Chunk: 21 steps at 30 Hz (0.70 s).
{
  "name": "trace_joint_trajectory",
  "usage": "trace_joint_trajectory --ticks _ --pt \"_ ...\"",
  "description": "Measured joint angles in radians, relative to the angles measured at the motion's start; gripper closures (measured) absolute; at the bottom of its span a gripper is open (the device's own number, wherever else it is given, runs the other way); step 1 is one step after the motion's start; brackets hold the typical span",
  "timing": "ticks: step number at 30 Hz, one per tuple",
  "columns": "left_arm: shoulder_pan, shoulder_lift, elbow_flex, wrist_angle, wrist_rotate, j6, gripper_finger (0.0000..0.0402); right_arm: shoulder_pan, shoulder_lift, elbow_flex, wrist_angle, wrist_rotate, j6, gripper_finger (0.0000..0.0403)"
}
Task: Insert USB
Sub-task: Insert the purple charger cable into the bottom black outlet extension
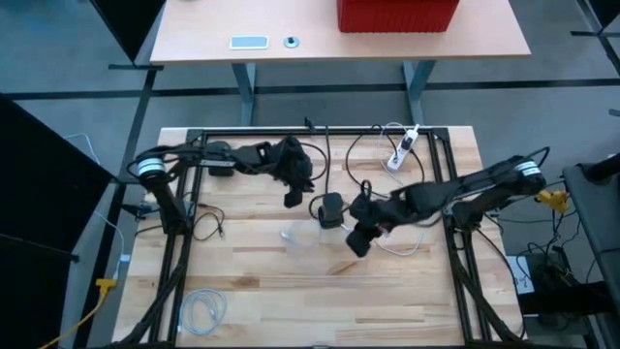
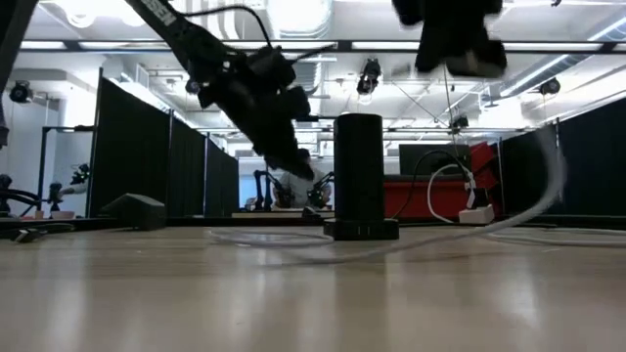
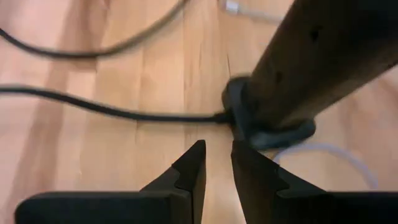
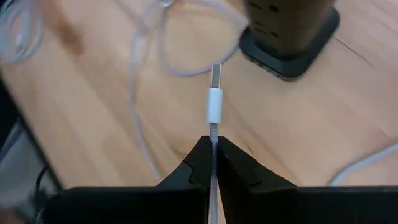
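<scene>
A black upright tower (image 1: 331,208) stands on its wider base (image 3: 267,127) mid-table, and a black cord (image 3: 112,112) runs into that base. My left gripper (image 3: 217,165) hovers just left of the tower, tilted down. Its fingers are open by a narrow gap with nothing between them. My right gripper (image 4: 213,152) hangs above the table to the tower's right, shut on a white cable that ends in a USB plug (image 4: 214,93). The plug's metal tip (image 4: 216,74) points toward the tower's base (image 4: 289,37). In the low view the tower (image 2: 358,176) stands between both arms. My right gripper pinches the white braided cable (image 4: 214,132) between its two fingertips, just behind the plug's white sleeve. The cable runs along the fingers, which slant down toward the table. The plug sticks out straight ahead of the fingertips, clear of the table.
More white cable loops loosely on the wood (image 4: 155,50) and arcs right of the tower (image 2: 548,196). A white power strip (image 1: 402,150) lies at the far side, a coiled white cable (image 1: 203,310) at the near left. A black frame rail (image 1: 320,131) borders the table.
</scene>
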Motion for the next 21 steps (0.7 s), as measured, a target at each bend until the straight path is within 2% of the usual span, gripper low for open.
trace_joint_trajectory --ticks 4,8,16,21 --pt "0.000 0.049 0.000 -0.001 0.010 0.055 0.0337 0.025 0.060 -0.054 0.049 0.086 0.135 0.0403" --pt "0.000 0.087 0.000 0.003 0.017 0.069 0.0338 0.050 0.157 -0.061 0.055 0.164 0.204 0.0403" --pt "-0.004 0.135 0.000 0.063 0.030 0.076 0.0338 0.056 0.282 -0.124 0.344 0.203 0.294 0.0403" --pt "-0.015 0.156 0.000 0.106 0.037 0.080 0.0338 0.052 0.317 -0.138 0.355 0.212 0.316 0.0403"
